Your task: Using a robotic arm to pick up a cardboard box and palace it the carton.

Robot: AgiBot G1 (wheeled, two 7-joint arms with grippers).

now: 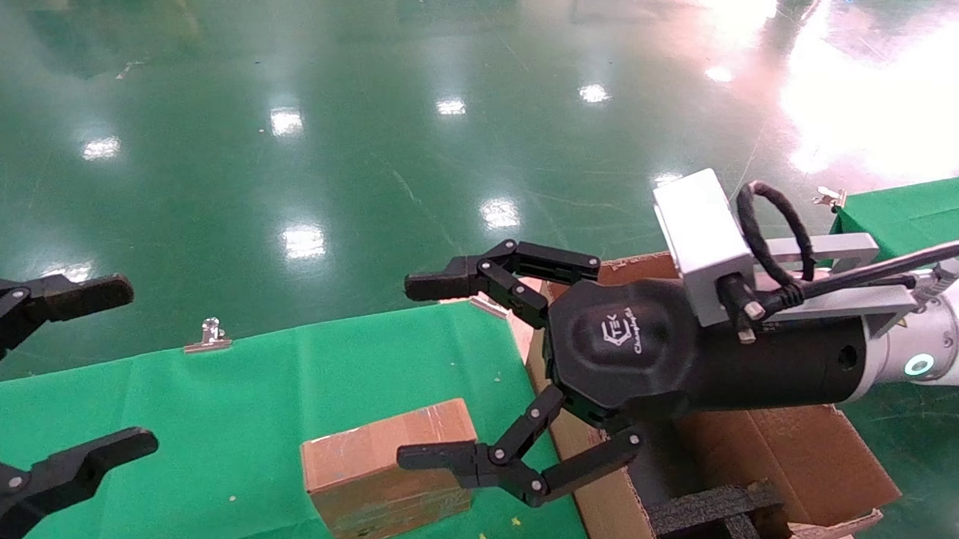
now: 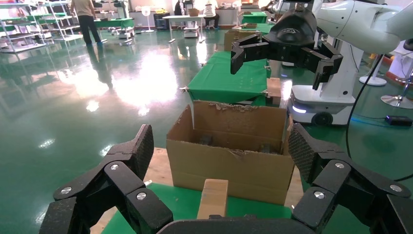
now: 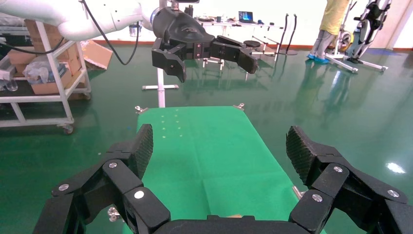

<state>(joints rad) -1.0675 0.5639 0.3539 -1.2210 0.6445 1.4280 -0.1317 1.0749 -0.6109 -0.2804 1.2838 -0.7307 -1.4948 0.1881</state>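
Left gripper (image 1: 53, 380) is hanging at the left edge of the head view, fingers spread wide, gripping nothing; the green cloth (image 1: 213, 406) is lying under and between its two fingers (image 1: 89, 293).

Green cloth is covering the table, pinned at the far edge by a metal clip (image 1: 208, 336) sitting beyond the left gripper's upper finger. Beyond the table, a glossy green floor (image 1: 363, 146) is reflecting ceiling lights and a broad glare patch at upper right.

Cardboard box (image 1: 391, 472) is resting on the cloth, brown, taped, closed. The lower finger of the right gripper (image 1: 435, 371) is crossing in front of the box's right end in the head view; whether it is touching cannot be told. The upper finger is standing well off from the box, over the cloth's far edge. Fingers are spread wide, holding nothing.

Robotic arm (image 1: 953, 341) is reaching in from the right, teal ring glowing, silver camera block and black cable riding on the wrist.

Carton (image 1: 805, 457) is sitting open behind the right gripper's palm, just beside the table end, black foam (image 1: 711, 513) inside it.

Left wrist view: the carton (image 2: 231, 163) is showing between the wide fingers, ragged flaps up, the box end (image 2: 213, 197) in front of it. Shelving, tables and people are standing far back in the room.

Right wrist view: the cloth (image 3: 204, 151) is stretching away between the fingers.
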